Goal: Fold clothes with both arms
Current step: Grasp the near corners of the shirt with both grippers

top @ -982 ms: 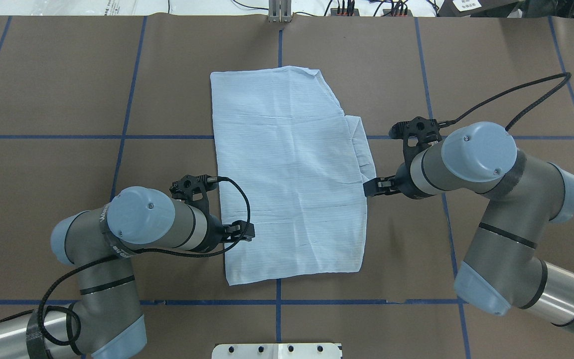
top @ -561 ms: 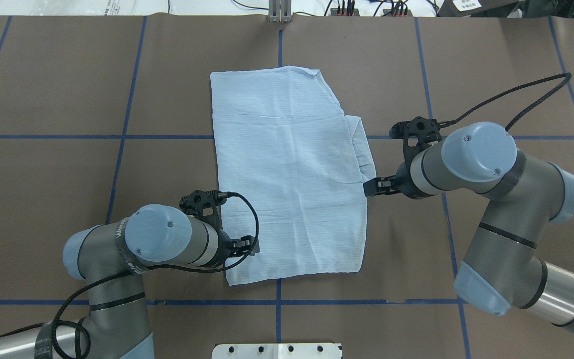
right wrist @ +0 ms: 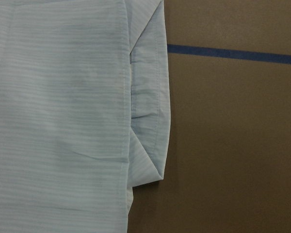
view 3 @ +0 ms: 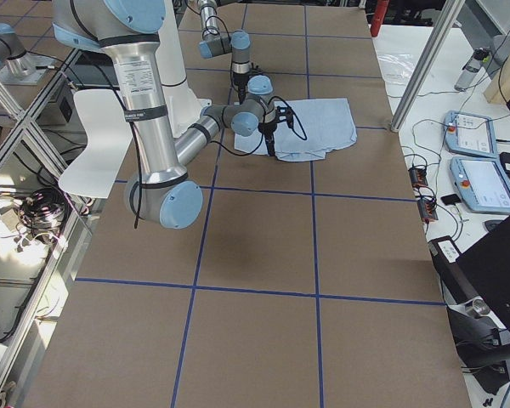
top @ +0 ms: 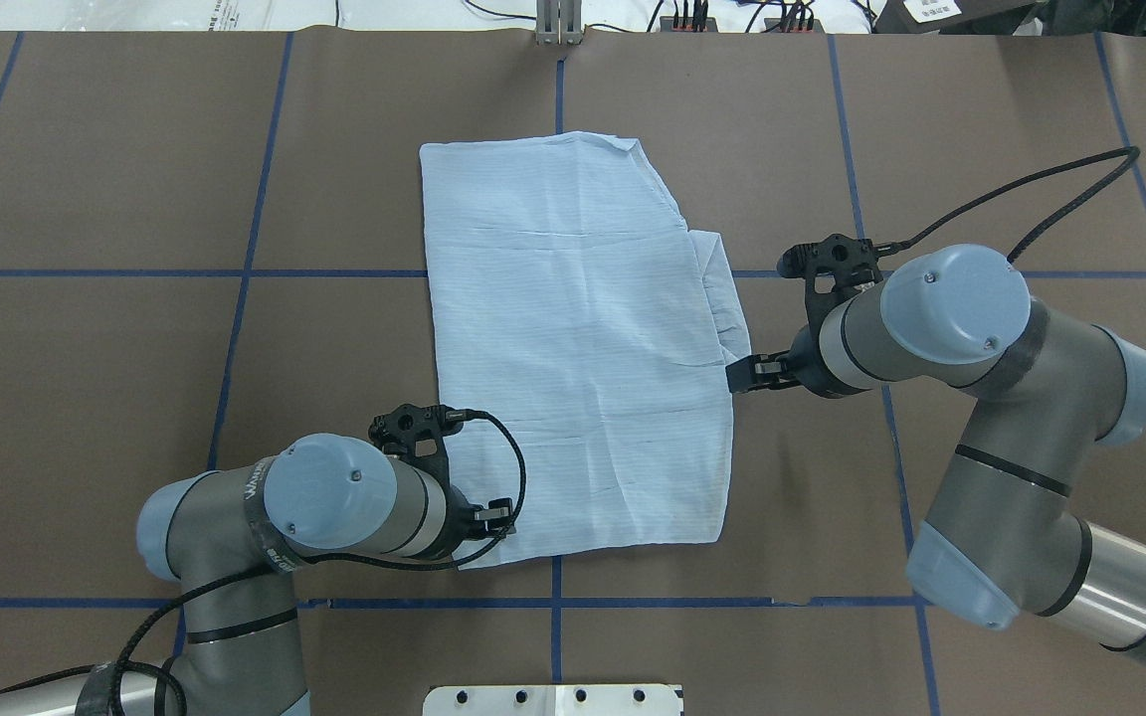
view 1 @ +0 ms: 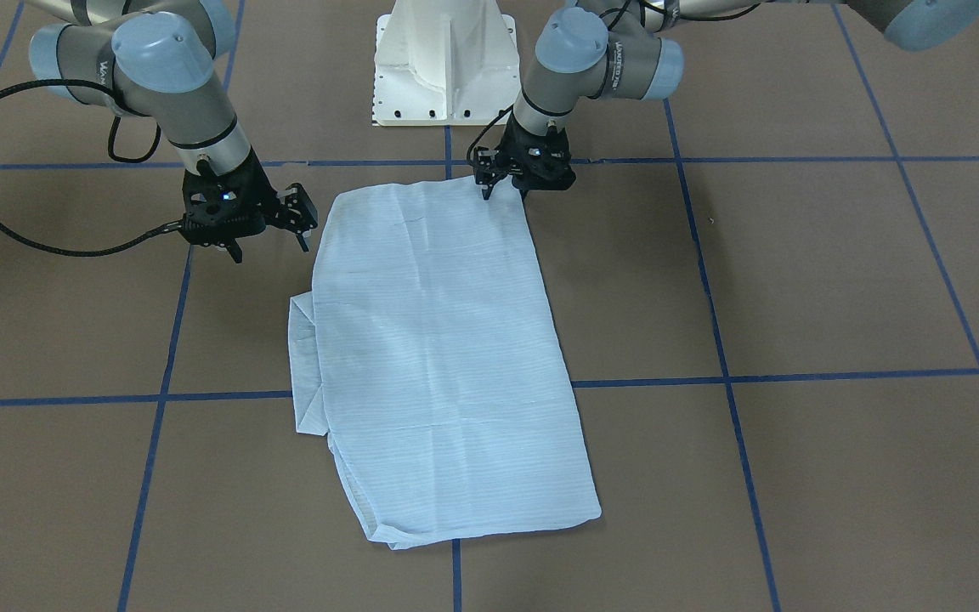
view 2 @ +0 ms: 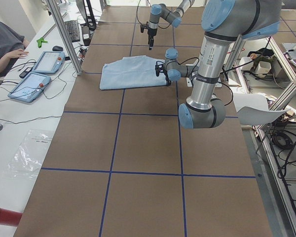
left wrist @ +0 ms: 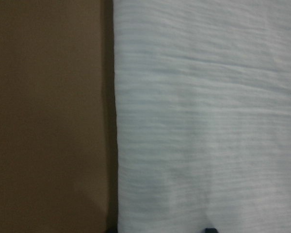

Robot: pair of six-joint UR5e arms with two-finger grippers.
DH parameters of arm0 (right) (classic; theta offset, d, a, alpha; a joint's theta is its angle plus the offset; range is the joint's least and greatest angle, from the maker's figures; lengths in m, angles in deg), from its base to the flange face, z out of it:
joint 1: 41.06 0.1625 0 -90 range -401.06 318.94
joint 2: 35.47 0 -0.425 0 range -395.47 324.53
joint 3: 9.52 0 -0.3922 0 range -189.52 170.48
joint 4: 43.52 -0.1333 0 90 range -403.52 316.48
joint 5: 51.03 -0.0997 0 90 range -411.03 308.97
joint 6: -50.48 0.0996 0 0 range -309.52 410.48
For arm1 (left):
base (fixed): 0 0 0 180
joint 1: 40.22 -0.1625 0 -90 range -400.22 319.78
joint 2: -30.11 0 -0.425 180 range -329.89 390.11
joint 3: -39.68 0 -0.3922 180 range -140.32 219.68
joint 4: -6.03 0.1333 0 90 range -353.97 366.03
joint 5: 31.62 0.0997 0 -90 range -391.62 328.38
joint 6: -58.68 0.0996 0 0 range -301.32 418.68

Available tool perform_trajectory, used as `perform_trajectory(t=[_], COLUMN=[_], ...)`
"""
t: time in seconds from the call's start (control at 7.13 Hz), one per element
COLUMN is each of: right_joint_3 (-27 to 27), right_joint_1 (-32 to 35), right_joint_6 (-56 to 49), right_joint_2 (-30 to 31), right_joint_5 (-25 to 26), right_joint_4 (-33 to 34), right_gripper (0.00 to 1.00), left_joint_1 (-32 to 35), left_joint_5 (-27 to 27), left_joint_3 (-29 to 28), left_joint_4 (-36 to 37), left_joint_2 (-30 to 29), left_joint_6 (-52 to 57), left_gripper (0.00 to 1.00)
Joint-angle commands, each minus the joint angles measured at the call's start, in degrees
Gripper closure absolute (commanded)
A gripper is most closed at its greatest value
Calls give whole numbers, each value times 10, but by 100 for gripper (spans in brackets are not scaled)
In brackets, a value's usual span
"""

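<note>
Broadly, you have the brown table, gridded with blue tape lines, and the shirt lying flat at its middle, already folded into a long rectangle that runs from near the robot's base to the far side. The left arm bends in over the near left corner of the cloth, and the right arm reaches toward the right edge about halfway along. The left gripper points down with its fingers spread, straddling the cloth's edge at that corner. Whether the tips touch the fabric, you cannot tell. The right gripper is also spread, holding nothing, and hangs just beside the right edge, apart from the cloth. Smallest of all, a flap of folded fabric, cuff or collar, pokes out past the right edge near that gripper. Expect the shirt to handle as thin, light and limp: it should sag between two holds, crease easily, and its stacked layers may slide apart on the smooth table cover. You probably want each hold at a near corner, low and right at the edge, so that it catches every layer. The left side looks close to that. The right side likely needs to come nearer to its own corner, or tuck the flap first.
</note>
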Motion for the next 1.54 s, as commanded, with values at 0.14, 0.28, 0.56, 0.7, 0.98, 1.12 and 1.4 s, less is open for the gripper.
perform_trajectory(t=[0.14, 0.28, 0.56, 0.7, 0.98, 1.12, 1.4], right_joint_3=[-1, -2, -11, -14, -8, -5, 14], right_joint_1=[-1, -4, -38, -70, -146, -173, -213], right_joint_6=[9, 44, 219, 313, 483, 538, 600], right_joint_2=[-3, -7, -7, -7, -31, -51, -68], right_joint_5=[-1, -1, 3, 4, 57, 99, 151], right_joint_4=[0, -1, 3, 4, 20, 49, 84], right_gripper=[0, 0, 2, 3, 4, 4, 4], left_joint_1=[0, 0, -1, -1, -1, -2, -1], left_joint_5=[0, 0, 0, 0, 0, 0, 0], left_joint_3=[47, 56, 54, 54, 54, 55, 55], left_joint_4=[62, 68, 68, 68, 68, 68, 67], left_joint_2=[0, 0, 3, 3, 3, 3, 2], left_joint_6=[-1, -1, -1, -1, -1, -1, -1], left_gripper=[100, 100, 100, 100, 100, 100, 100])
